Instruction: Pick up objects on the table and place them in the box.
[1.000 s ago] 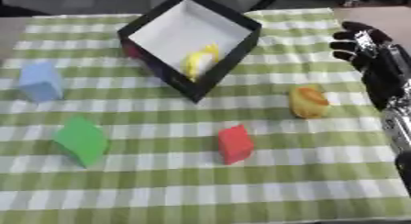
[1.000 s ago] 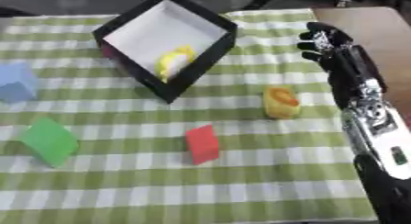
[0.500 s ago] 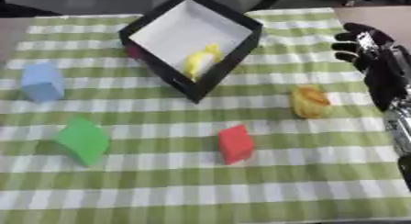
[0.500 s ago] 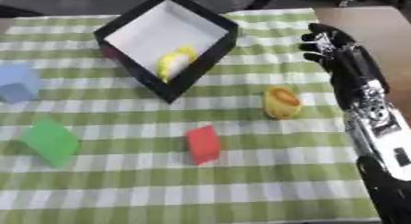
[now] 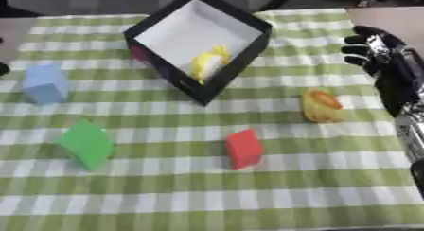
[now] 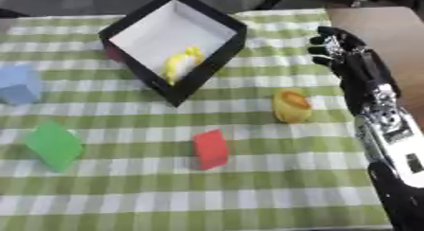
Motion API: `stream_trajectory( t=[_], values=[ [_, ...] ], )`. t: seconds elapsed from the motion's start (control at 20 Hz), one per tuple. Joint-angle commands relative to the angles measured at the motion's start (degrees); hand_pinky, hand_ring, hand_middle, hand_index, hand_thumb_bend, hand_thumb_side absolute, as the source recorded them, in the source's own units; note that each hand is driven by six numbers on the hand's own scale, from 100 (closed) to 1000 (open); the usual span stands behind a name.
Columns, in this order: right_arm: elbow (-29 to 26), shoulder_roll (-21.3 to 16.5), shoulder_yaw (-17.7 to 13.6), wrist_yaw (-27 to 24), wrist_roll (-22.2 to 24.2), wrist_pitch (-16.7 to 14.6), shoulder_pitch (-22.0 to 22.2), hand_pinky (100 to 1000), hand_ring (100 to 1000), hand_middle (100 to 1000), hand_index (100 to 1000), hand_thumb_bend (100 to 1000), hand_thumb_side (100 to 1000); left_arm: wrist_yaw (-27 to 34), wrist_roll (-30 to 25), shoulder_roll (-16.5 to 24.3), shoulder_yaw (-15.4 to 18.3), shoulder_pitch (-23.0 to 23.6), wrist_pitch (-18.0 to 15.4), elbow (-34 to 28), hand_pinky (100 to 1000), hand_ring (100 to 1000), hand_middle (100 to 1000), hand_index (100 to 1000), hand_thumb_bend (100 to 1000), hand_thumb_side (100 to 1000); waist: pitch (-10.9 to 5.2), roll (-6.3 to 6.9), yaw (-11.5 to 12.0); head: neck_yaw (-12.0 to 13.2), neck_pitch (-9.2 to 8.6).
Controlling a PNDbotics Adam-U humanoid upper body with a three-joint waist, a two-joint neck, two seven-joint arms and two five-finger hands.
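While nothing on the checked cloth (image 5: 165, 197) has moved in the past second, the right hand (image 6: 338, 50) stays raised beside the box (image 6: 217, 26), fingers curled on nothing

One yellow piece (image 6: 180, 63) already lies inside the box; just beyond its near corner stand the yellow-orange object (image 6: 291, 105) and red block (image 6: 211, 149), with the green block (image 6: 54, 145) and blue block (image 6: 18, 84) farther off, all awaiting pickup, and the left hand is moving in for the next grasp; its fingertips just show at the left edge of view
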Motion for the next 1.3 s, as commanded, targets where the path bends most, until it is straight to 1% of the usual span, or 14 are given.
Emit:
stream_trajectory(
  t=[0.05, 0.1, 0.2, 0.45, 0.5, 0.55, 0.6, 0.7, 0.8, 0.85, 0.95, 1.1, 1.3],
  values=[
    [-0.86, -1.57, -0.07, 0.30, 0.26, -0.04, -0.50, 829, 774, 709, 820, 100, 654, -2.28, -1.09, -0.79, -0.19, -2.79, -0.77, 3.35, 839, 828, 823, 898, 462, 653, -1.53, -0.24, 0.07, 0.63, -0.12],
    [-0.85, -1.54, -0.05, 0.32, 0.29, -0.02, -0.51, 829, 774, 709, 820, 100, 654, -3.00, -1.19, -1.38, -0.16, -3.37, -1.06, 4.48, 839, 828, 823, 898, 462, 653, -1.46, -0.28, 0.10, 0.64, -0.12],
    [-0.83, -1.46, -0.02, 0.34, 0.33, 0.00, -0.56, 829, 774, 710, 820, 100, 655, -4.54, -1.06, -2.62, 0.12, -4.41, -1.49, 6.87, 850, 838, 830, 905, 491, 619, -1.32, -0.32, 0.14, 0.65, -0.12],
    [-0.78, -1.17, 0.05, 0.39, 0.44, 0.06, -0.70, 829, 774, 710, 820, 100, 658, -8.99, 0.00, -5.53, 0.79, -6.34, -3.23, 12.24, 861, 852, 840, 916, 574, 508, -0.93, -0.43, -0.07, 1.14, -0.12],
    [-0.77, -1.13, 0.04, 0.41, 0.43, 0.07, -0.70, 829, 774, 710, 820, 100, 658, -9.95, 0.29, -6.10, 1.02, -6.68, -3.62, 13.25, 861, 852, 840, 916, 574, 508, -0.86, -0.46, -0.13, 1.27, -0.12],
    [-0.76, -1.07, 0.05, 0.43, 0.43, 0.08, -0.71, 829, 774, 710, 820, 100, 652, -10.88, 0.54, -6.76, 1.33, -7.07, -3.92, 14.43, 861, 852, 839, 915, 545, 518, -0.75, -0.48, -0.21, 1.50, -0.12],
    [-0.76, -1.00, 0.07, 0.44, 0.44, 0.09, -0.73, 829, 775, 710, 820, 100, 659, -11.73, 0.77, -7.50, 1.65, -7.53, -4.21, 15.65, 861, 852, 838, 914, 569, 495, -0.64, -0.49, -0.28, 1.75, -0.12],
    [-0.73, -0.87, 0.09, 0.47, 0.47, 0.13, -0.83, 829, 775, 710, 820, 100, 661, -13.42, 1.23, -8.76, 2.14, -8.41, -4.96, 17.72, 860, 852, 838, 913, 573, 461, -0.42, -0.49, -0.40, 2.21, -0.12],
    [-0.70, -0.73, 0.11, 0.51, 0.50, 0.16, -0.92, 829, 775, 710, 820, 100, 662, -15.22, 1.84, -9.81, 2.62, -9.25, -5.60, 19.28, 860, 853, 839, 912, 555, 418, -0.16, -0.48, -0.57, 2.85, -0.13],
    [-0.68, -0.68, 0.11, 0.54, 0.50, 0.17, -0.95, 829, 775, 711, 820, 100, 663, -15.98, 2.09, -10.27, 2.89, -9.58, -5.89, 20.02, 861, 854, 839, 909, 536, 374, -0.04, -0.48, -0.65, 3.25, -0.18],
    [-0.65, -0.61, 0.07, 0.59, 0.47, 0.18, -0.97, 829, 775, 711, 820, 100, 664, -17.26, 2.33, -11.13, 3.44, -10.18, -6.44, 21.54, 862, 855, 840, 905, 522, 329, 0.21, -0.47, -0.83, 4.36, -0.35],
    [-0.64, -0.50, 0.03, 0.63, 0.41, 0.19, -1.06, 829, 774, 711, 820, 100, 665, -18.56, 1.99, -12.21, 4.02, -10.77, -7.32, 23.41, 865, 857, 840, 902, 521, 314, 0.53, -0.44, -1.01, 5.46, -0.58],
    [-0.65, -0.31, 0.09, 0.67, 0.49, 0.22, -1.25, 829, 775, 711, 820, 100, 666, -19.62, 1.54, -13.50, 4.63, -11.35, -8.13, 25.27, 866, 858, 840, 900, 536, 291, 0.89, -0.47, -1.22, 5.85, -0.79]
  ],
)
